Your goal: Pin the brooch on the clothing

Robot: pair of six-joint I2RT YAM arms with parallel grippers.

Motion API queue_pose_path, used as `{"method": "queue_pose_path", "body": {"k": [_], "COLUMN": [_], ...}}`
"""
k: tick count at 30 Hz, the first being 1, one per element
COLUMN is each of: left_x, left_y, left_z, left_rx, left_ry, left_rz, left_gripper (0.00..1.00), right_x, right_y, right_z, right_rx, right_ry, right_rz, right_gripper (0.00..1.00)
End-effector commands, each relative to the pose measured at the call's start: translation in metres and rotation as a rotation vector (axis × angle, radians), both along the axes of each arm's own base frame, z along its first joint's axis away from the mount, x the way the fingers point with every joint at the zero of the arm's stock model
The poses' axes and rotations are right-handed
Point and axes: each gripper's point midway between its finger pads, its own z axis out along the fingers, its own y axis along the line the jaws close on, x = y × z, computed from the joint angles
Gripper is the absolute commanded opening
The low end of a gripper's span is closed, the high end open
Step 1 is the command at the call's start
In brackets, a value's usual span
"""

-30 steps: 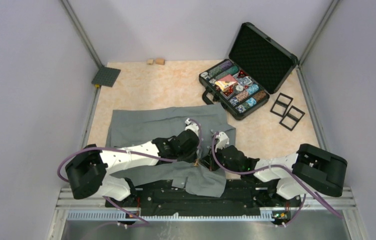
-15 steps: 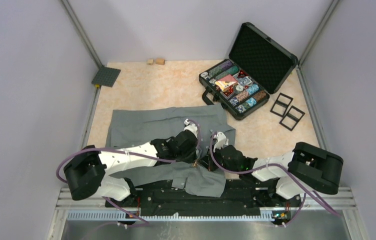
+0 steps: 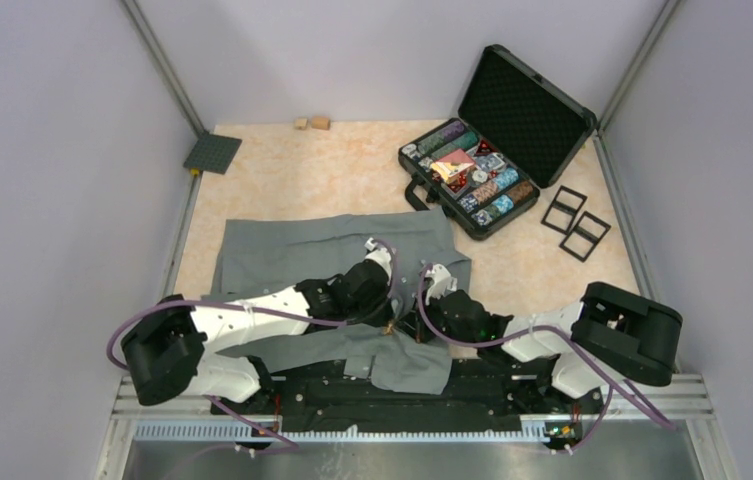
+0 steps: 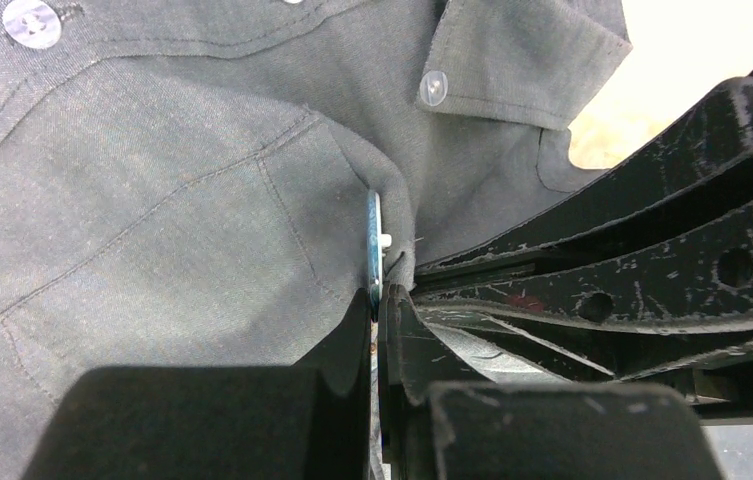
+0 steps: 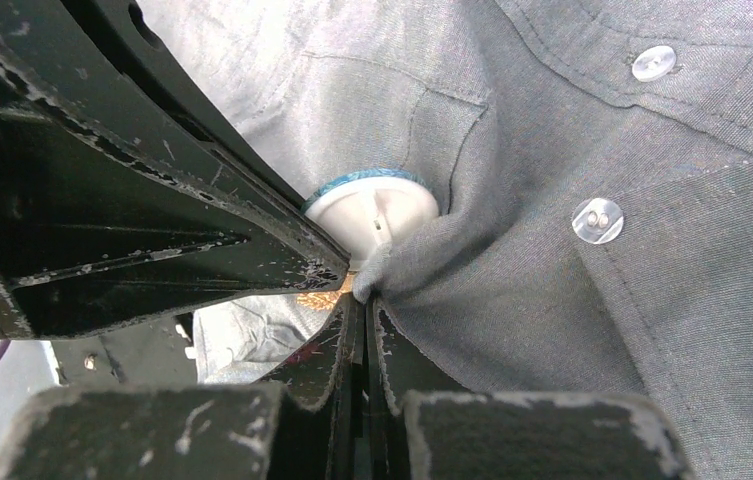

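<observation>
pinning step: left gripper (image 4: 380, 300) clamped the brooch (image 4: 374, 240) by its edge, right gripper (image 5: 364, 300) pinched a shirt (image 5: 552, 330) fold beside it; next, the pin would need pushing through that fold.

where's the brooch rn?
Left wrist view, centre: the brooch sits edge-on in the shut left claw, pressed against a fold of the shirt that the right claw pinches.

Black-and-white arms (image 3: 252, 318) trail purple cables (image 3: 419, 300), fingers (image 4: 602, 290) seemingly scuffed.
</observation>
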Motion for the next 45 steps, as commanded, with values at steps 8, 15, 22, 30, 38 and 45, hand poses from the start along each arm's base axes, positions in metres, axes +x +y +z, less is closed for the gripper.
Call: {"method": "queue_pose_path", "body": {"k": [8,15,22,30,38,45], "left_x": [0.009,0.009,0.004,-0.001,-0.013,-0.02], "left_y": [-0.021,-0.01,0.002,0.009,-0.001,-0.006], "left_z": [0.038,0.03,0.036,0.06,0.078,0.084], "left_rx": [-0.189,-0.175,-0.201,-0.252,-0.354,-0.395], "left_ry": [-0.065,-0.025,0.025,0.055,0.12,0.132], "left_rz": [-0.013,-0.02,-0.127,-0.257,-0.423,-0.52], "left_gripper": [0.0,0.0,0.0,0.0,0.0,0.0], "right_x": [-0.005,-0.002,0.001,0.002,-0.006,-0.004], "right_y": [0.021,0.015,-0.019,-0.043,-0.038,-0.036], "right_z": [0.019,0.036,0.072,0.094,0.101,0.089], "right_rx": [0.068,0.065,0.061,0.158,0.232,0.238], "right_ry": [-0.022,-0.043,-0.158,-0.219,-0.244,-0.225], "right_rz": [0.064,0.045,-0.008,0.051,0.148,0.156], "right_gripper": [0.0,0.08,0.47,0.6,0.63,0.57]}}
